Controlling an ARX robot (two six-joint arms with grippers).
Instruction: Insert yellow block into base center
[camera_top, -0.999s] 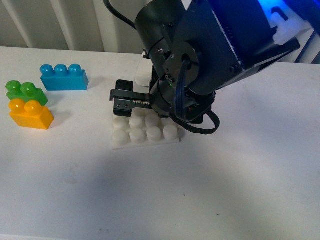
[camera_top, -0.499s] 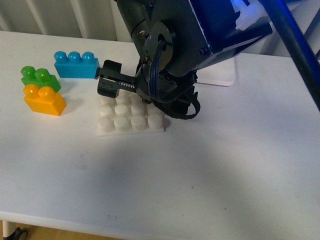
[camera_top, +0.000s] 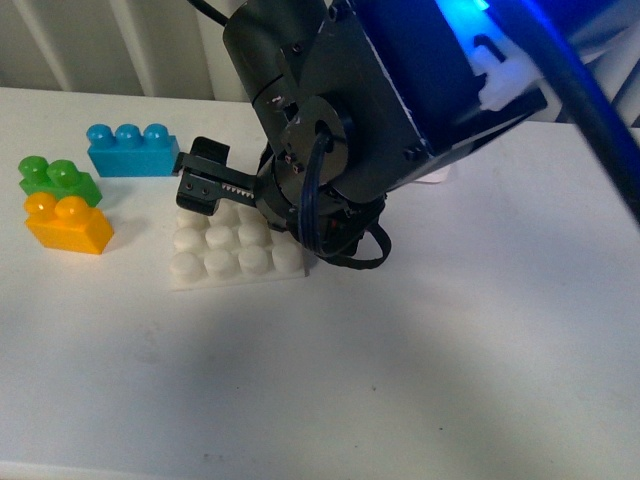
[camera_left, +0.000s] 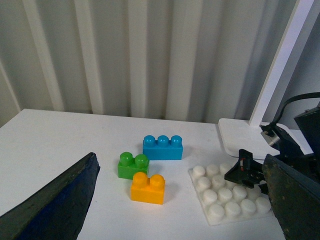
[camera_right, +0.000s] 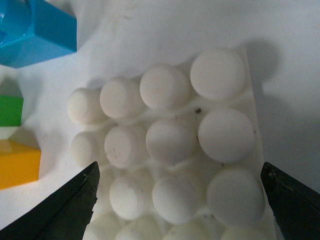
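Over the square white studded plastic base (camera_top: 236, 262), my right gripper (camera_right: 180, 200) hovers, jaws spread and empty; the left gripper (camera_left: 172, 210) is spread too. The small yellow-orange two-stud plastic block (camera_top: 68, 225) sits on the white worktop (camera_top: 450, 350) left of the base, close to the green two-stud brick (camera_top: 55, 180). My worry: closing on yellow could snag green, or a low sweep could shove the base.

A laboratory-style robot test bench is indicated. A plain white tabletop (camera_top: 480, 380) is seen beneath the right gripper (camera_top: 205, 178), and a ribbed grey backdrop (camera_left: 150, 55) is seen beyond it. A white lamp foot (camera_left: 240, 142) is set further back, and coloured toy bricks (camera_top: 128, 152) are laid out to the gripper's left.
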